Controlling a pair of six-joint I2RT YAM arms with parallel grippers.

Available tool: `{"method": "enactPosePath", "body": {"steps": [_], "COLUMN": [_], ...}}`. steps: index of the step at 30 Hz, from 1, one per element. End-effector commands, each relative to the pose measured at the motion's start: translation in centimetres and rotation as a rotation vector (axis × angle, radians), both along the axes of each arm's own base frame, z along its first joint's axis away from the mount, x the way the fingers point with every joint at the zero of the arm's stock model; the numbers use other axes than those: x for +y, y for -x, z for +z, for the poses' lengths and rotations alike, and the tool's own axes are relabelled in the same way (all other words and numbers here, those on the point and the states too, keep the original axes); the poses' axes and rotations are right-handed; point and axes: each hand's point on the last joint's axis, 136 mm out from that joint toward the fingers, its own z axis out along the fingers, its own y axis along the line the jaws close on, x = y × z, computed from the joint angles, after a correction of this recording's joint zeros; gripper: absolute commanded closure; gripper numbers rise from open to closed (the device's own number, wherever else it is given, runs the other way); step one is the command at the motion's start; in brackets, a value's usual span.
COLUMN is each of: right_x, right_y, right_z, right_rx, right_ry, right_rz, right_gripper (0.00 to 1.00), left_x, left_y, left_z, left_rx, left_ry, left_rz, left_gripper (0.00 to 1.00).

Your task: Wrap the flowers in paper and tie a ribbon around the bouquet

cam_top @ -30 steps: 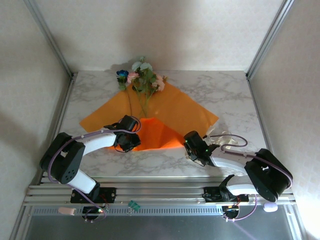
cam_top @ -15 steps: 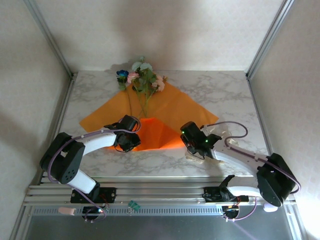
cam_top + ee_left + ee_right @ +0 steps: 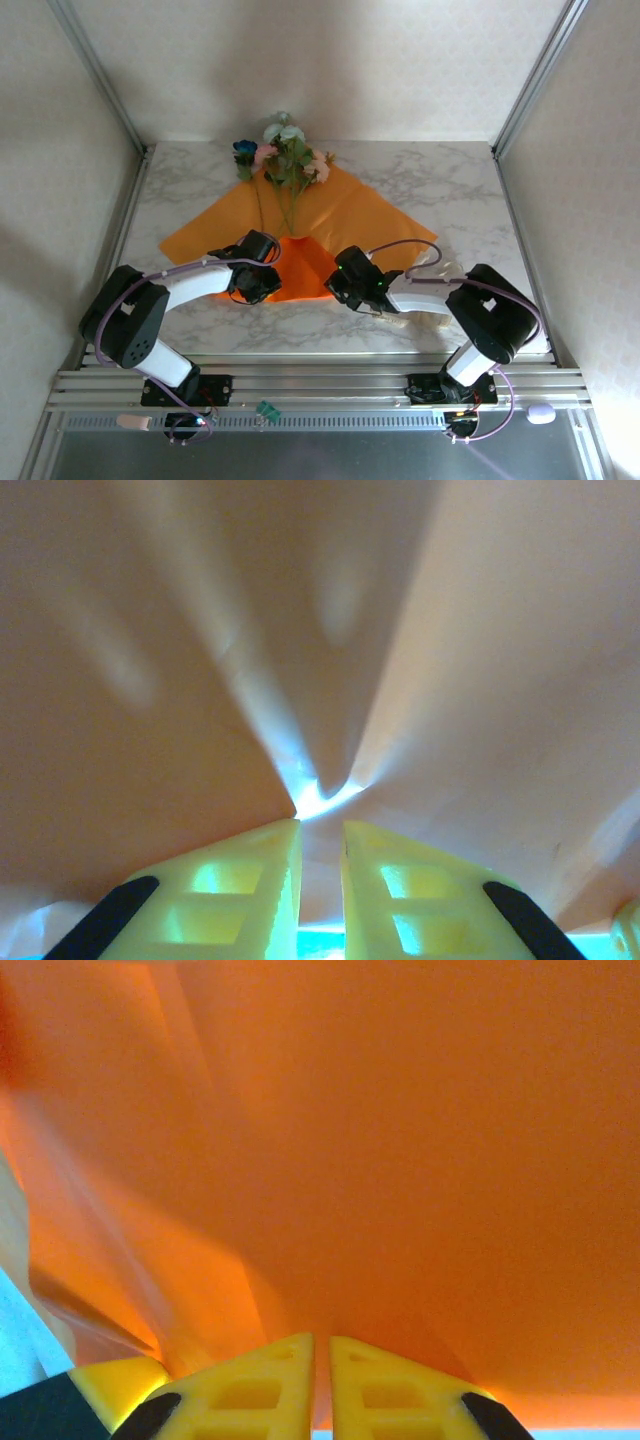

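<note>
Mid-frame, thin bright orange paper sheet (image 3: 370, 215), left gripper (image 3: 320, 825) pinching its fold, right gripper (image 3: 322, 1340) near-closed, not gripping it yet

I work on a white, grey-veined marble-look surface (image 3: 440, 190), boxed in by pale cream walls (image 3: 330, 60) and aluminium frame posts (image 3: 100, 75), under soft light.

Orange paper (image 3: 370, 215), pink/white/blue/green flowers (image 3: 288, 158) — white marble table (image 3: 440, 175) w/ grey veins.

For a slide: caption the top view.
Left gripper, with the empty right gripper beside it, pinches the paper, flowers lying across its far corner.
</note>
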Motion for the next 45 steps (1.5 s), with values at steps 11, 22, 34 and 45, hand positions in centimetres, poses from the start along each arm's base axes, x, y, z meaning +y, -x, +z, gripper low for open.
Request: {"method": "enactPosePath", "body": {"steps": [11,22,34,45], "right_x": [-2.8,-3.4,-3.5,-3.6], "right_y": [2.0,2.4,2.0,2.1], "right_z": [-4.6,-4.9,-4.6,-4.6], "right_rx": [0.186,0.212,0.207,0.211], "right_ry": [0.024,0.038,0.022,0.017], "right_rz": [-0.158,-0.16,-0.168,-0.177], "right_gripper": [0.89,0.9,0.91,0.91], "left_x": [0.6,4.6,5.7,5.4], "left_y": [3.8,4.4,4.0,2.4], "left_z": [7.3,3.7,1.5,1.3], "left_rx": [-0.156,-0.279,-0.282,-0.31], "left_ry": [0.332,0.45,0.325,0.284], "left_rz": [0.469,0.749,0.675,0.616], "left_gripper": [0.6,0.63,0.78,0.82]}}
